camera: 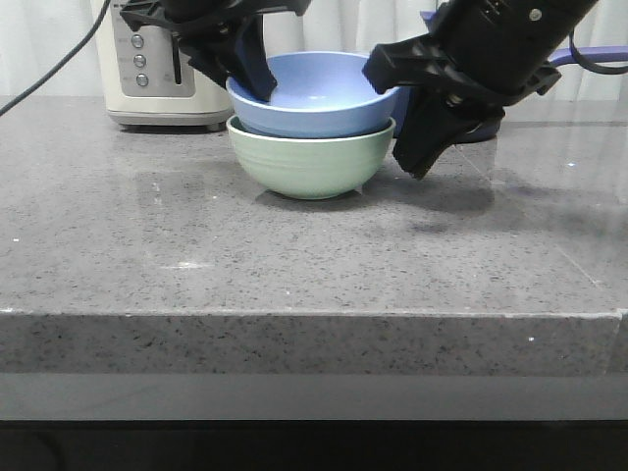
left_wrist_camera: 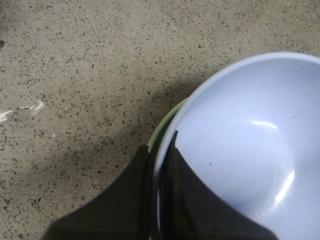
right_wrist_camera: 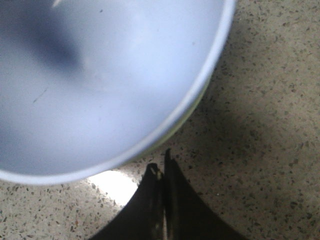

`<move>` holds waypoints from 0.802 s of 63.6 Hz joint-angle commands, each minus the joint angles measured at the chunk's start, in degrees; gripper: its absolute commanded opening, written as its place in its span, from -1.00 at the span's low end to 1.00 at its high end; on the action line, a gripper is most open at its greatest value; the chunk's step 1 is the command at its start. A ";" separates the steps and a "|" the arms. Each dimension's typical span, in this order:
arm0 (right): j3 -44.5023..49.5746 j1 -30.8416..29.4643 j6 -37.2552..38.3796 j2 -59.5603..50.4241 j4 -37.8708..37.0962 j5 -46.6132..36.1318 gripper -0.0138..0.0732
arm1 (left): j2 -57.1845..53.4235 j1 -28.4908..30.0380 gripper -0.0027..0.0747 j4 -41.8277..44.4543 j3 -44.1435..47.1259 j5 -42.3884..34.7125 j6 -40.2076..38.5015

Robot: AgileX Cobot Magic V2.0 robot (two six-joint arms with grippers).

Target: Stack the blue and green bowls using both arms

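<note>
Front view: blue bowl (camera: 319, 98) hides green bowl's (camera: 312, 157) inside (nested).

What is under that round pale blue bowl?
The round pale blue bowl sits nested in a round mint-green bowl on the speckled stone counter. The green bowl's inside is covered.

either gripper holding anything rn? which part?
The left gripper pinches the blue bowl by its rim, one finger inside, one outside. The right gripper is shut, beside the bowls, holding nothing.
</note>
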 commanded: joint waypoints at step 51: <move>-1.51 -0.21 -0.77 -2.32 1.04 -2.63 -0.83 | -11.80 -0.56 -0.13 3.07 -1.95 0.35 -0.06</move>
